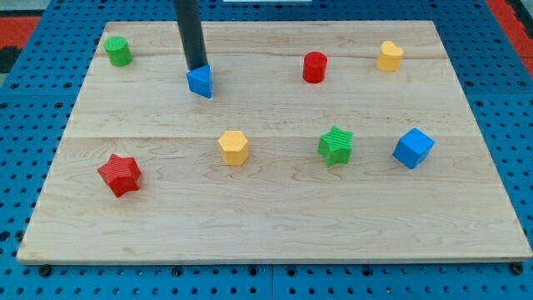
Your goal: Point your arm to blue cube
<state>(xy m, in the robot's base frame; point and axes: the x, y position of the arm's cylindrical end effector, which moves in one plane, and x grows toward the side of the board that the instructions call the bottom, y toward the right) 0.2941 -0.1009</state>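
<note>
Tip (196, 68) of straight dark rod, no jaws fitted, so neither open nor closed state applicable; lower end touching or just above top edge of small blue wedge-like block (200, 82) at upper left of pale wooden board (275, 225).

Blue cube (413, 147), the task's block: right side of board, mid-height, well apart from the tip, just right of green star-shaped block (336, 145).

Green cylinder (118, 51): top left corner region, left of the rod.

Red cylinder (314, 67): upper middle, right of the blue wedge-like block.

Yellow block (389, 56), shape unclear: upper right, beside the red cylinder.

Yellow hexagonal block (234, 147): centre of board, below and right of the tip.

Red star-shaped block (120, 174): lower left.

Blue perforated surface (33, 125) surrounding the board on all sides.
</note>
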